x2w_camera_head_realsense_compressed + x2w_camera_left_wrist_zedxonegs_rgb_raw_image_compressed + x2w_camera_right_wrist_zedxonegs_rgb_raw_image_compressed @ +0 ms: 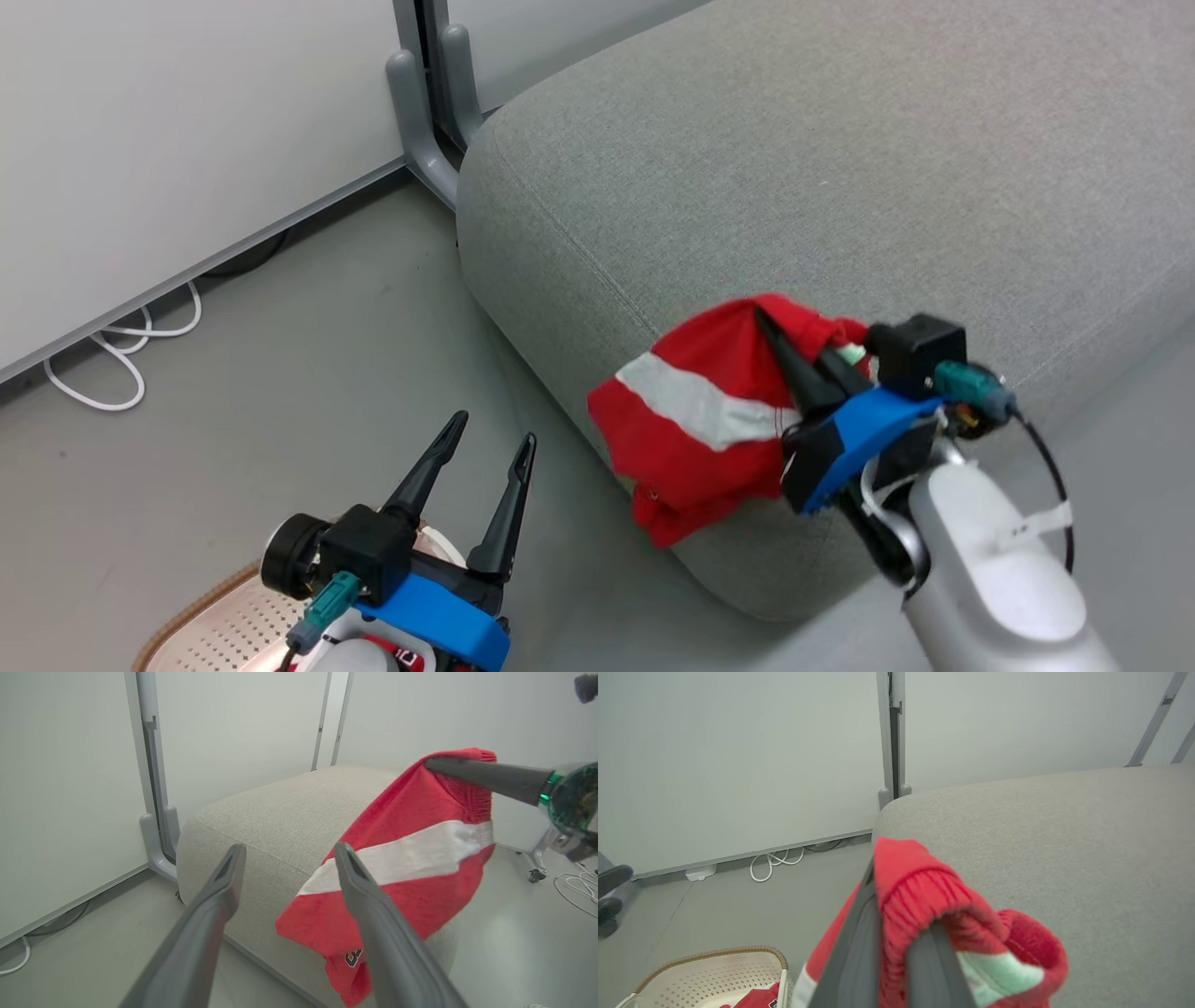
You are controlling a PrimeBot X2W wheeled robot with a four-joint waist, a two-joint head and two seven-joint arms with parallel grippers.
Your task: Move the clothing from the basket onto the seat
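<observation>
One red garment (691,411) with a broad white stripe is pinched in the right gripper (789,334). Its two dark fingers are closed on the ribbed waistband, which bunches up between and around their tips. From that hold the cloth falls away to the gripper's left and downward. It spreads over the rounded front edge of the grey seat (794,168), and its lowest fold hangs down the seat's side above the floor. The gripped waistband is over the seat's top, close to the edge. I cannot tell whether the cloth presses on the cushion there or only brushes it. In the left wrist view a dark printed mark shows near the garment's bottom hem.

The left gripper (495,427) is spread wide with nothing between its fingers. It sits low, over the floor beside the seat and well apart from the held garment. Just beneath it is the cream perforated basket (187,607) with its brown rim. A second red garment (756,996) lies inside the basket. A white cable (121,364) loops on the floor by the wall.
</observation>
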